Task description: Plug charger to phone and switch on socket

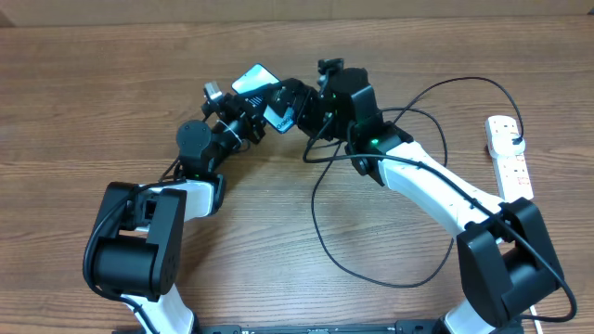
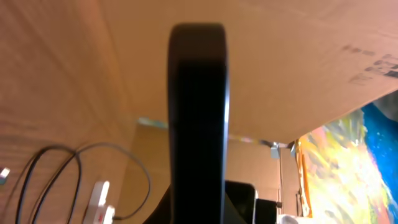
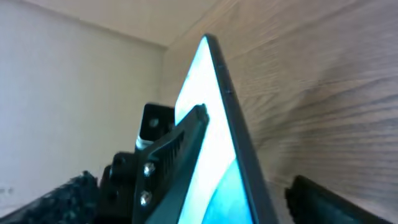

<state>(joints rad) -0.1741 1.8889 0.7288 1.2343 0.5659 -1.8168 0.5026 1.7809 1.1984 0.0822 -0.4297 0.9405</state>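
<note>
The phone (image 1: 252,79), its cyan screen lit, is held tilted above the table at the back centre. My left gripper (image 1: 264,100) is shut on its faces. In the left wrist view the phone is a dark edge-on bar (image 2: 198,112). In the right wrist view the left finger presses on the screen (image 3: 211,143). My right gripper (image 1: 303,108) is open around the phone's lower end, and its two visible fingers are apart from the rim. The charger's black cable (image 1: 320,213) loops across the table to the white socket (image 1: 510,158), which also shows in the left wrist view (image 2: 98,200). The connector is hidden.
The wooden table (image 1: 111,83) carries only the cable loops and the power strip at the right edge. A cardboard wall (image 2: 298,50) stands behind the table, and a colourful sheet (image 2: 354,162) shows at the right of the left wrist view.
</note>
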